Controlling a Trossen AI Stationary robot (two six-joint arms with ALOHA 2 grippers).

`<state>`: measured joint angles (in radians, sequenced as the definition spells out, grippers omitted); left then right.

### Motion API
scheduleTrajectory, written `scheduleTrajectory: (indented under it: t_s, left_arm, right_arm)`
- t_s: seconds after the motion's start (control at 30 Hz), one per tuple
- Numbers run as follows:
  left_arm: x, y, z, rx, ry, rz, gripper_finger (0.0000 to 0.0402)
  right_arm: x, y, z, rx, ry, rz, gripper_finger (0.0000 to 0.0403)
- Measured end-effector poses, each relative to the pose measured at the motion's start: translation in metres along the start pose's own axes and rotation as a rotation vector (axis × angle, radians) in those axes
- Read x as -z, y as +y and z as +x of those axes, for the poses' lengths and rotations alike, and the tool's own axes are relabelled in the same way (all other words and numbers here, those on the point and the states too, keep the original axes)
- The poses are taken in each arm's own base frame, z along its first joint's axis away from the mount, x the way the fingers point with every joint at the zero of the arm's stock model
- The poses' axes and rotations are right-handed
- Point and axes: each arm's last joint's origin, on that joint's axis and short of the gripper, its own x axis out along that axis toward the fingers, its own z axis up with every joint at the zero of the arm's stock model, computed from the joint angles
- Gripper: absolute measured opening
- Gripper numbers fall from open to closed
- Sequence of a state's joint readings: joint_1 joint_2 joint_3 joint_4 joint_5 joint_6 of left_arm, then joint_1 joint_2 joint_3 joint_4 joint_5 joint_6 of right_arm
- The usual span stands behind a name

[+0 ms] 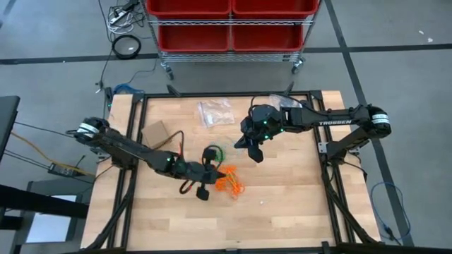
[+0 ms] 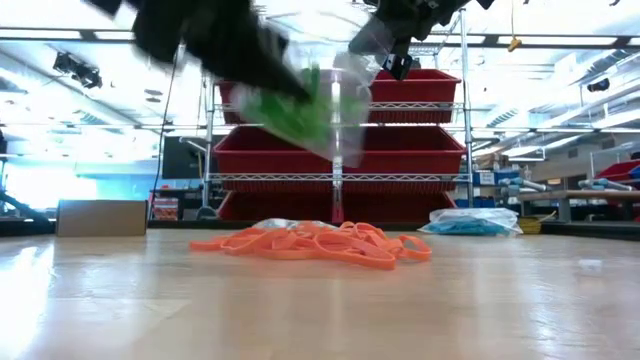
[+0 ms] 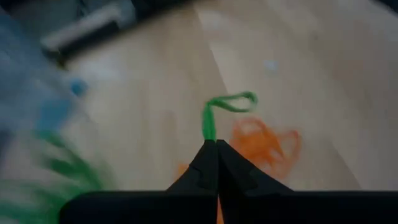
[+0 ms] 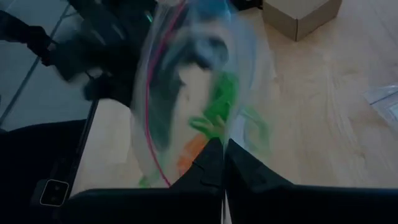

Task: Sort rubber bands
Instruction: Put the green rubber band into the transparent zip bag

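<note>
Left gripper: over table middle, pinched on a green band, lifted.
Orange bands: heaped on table, just beside left gripper.
Right gripper: raised right of centre, clamped on clear bag holding green bands.

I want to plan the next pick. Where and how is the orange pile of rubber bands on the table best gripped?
Probably from straight above, pinching a loop that sticks out at the edge of the orange pile. The bands lie flat and tangled on the wooden table, so a side approach would likely only push them. Nothing stands close around the pile in the low view.
</note>
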<state>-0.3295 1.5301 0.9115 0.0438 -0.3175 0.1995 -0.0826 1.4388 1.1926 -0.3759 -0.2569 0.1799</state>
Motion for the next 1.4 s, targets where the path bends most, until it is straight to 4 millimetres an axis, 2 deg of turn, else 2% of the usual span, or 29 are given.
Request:
scheduleTrajectory:
  t_s: [0.23, 0.37, 0.5, 0.73, 0.9, 1.13, 1.3, 1.4]
  left_arm:
    - [-0.065, 0.015, -0.037, -0.084, -0.076, 0.127, 0.0000]
    - [-0.092, 0.022, -0.051, -0.139, -0.088, 0.164, 0.0000]
    - [-0.105, 0.029, -0.062, -0.200, -0.057, 0.189, 0.0000]
    - [-0.104, 0.042, -0.066, -0.308, 0.052, 0.211, 0.0000]
    - [-0.089, 0.046, -0.051, -0.370, 0.207, 0.265, 0.0000]
    - [-0.077, 0.039, -0.026, -0.347, 0.303, 0.333, 0.0000]
    - [-0.079, 0.035, -0.026, -0.345, 0.283, 0.335, 0.0007]
    - [-0.080, 0.033, -0.027, -0.341, 0.281, 0.339, 0.0027]
  right_arm:
    - [0.000, 0.000, 0.000, 0.000, 0.002, 0.001, 0.0000]
    - [0.000, 0.000, 0.000, 0.000, 0.001, 0.002, 0.0000]
    - [0.000, 0.000, 0.000, 0.000, 0.001, 0.003, 0.0000]
    - [0.000, 0.000, 0.000, 0.000, -0.001, 0.012, 0.0000]
    - [-0.001, 0.000, 0.000, -0.003, -0.015, 0.022, 0.0000]
    - [-0.002, 0.000, 0.000, -0.003, -0.019, 0.025, 0.0000]
    - [-0.002, 0.000, 0.000, -0.004, -0.021, 0.025, 0.0000]
    - [-0.002, 0.000, 0.000, -0.004, -0.021, 0.025, 0.0000]
